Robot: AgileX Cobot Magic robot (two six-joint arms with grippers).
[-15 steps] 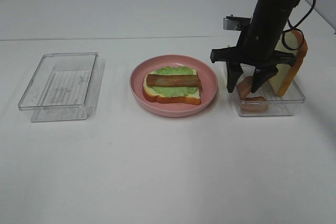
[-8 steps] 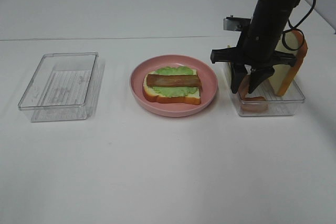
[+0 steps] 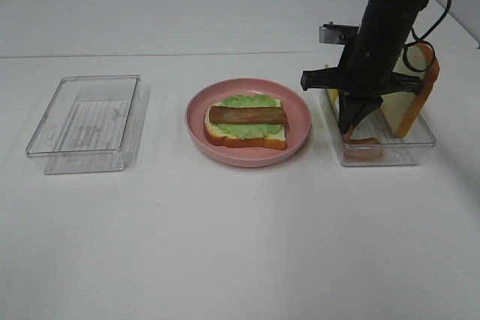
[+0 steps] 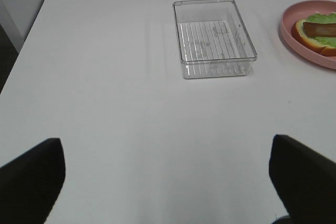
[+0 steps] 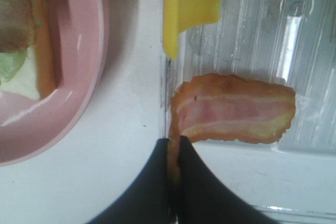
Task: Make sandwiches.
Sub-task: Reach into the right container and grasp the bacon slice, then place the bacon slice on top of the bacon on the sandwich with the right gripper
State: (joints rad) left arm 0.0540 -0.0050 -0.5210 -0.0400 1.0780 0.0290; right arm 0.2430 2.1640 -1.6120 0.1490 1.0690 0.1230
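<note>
Bacon pinched at the tray

The right jaws are clenched on one end of a bacon strip (image 5: 233, 109) inside the clear tray (image 3: 390, 157) near the tabletop's right edge, likely gripping the end so the strip peels up clear of the wall. The open sandwich (image 3: 244, 136) of bread, lettuce and one strip sits on the pink plate (image 3: 302, 110) mid-tabletop, presumably the strip's destination. The left jaws hang spread toward the left edge, grasping nothing.
</note>
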